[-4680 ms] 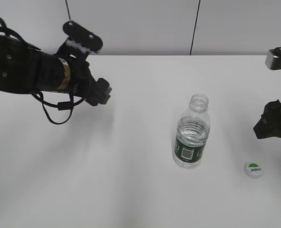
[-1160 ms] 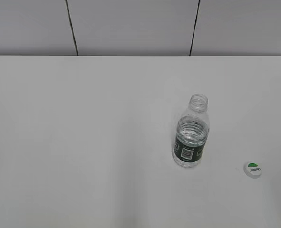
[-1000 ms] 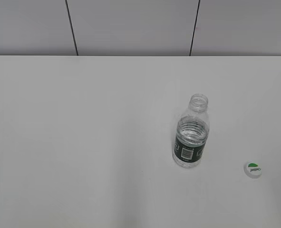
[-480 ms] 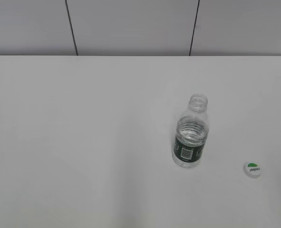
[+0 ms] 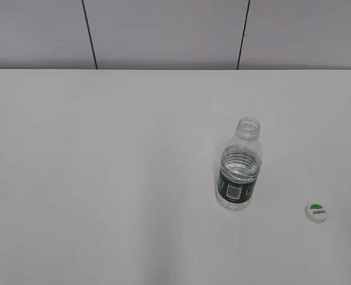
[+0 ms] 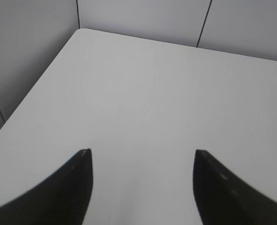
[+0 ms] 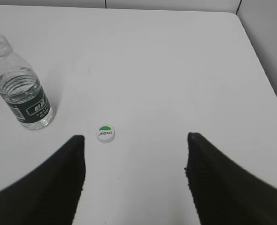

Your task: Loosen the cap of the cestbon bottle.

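Standing upright on the white table in the exterior view, the small clear ribbed plastic cestbon bottle with its dark green label band is seen with an open, uncapped neck, while the small round white screw cap with a green half-circle mark lies flat on the table, well apart to the bottle's right; neither arm is shown in this view. In the left wrist view, only bare table is framed between the two dark fingers of the left gripper, which are spread wide and hold nothing. In the right wrist view, the right gripper is likewise spread wide and empty, hovering above the table, with the cap near its left finger and the bottle farther off to the left. The task is judged complete, and indeed exceeded, since the cap is fully off; nothing appears left to be done.
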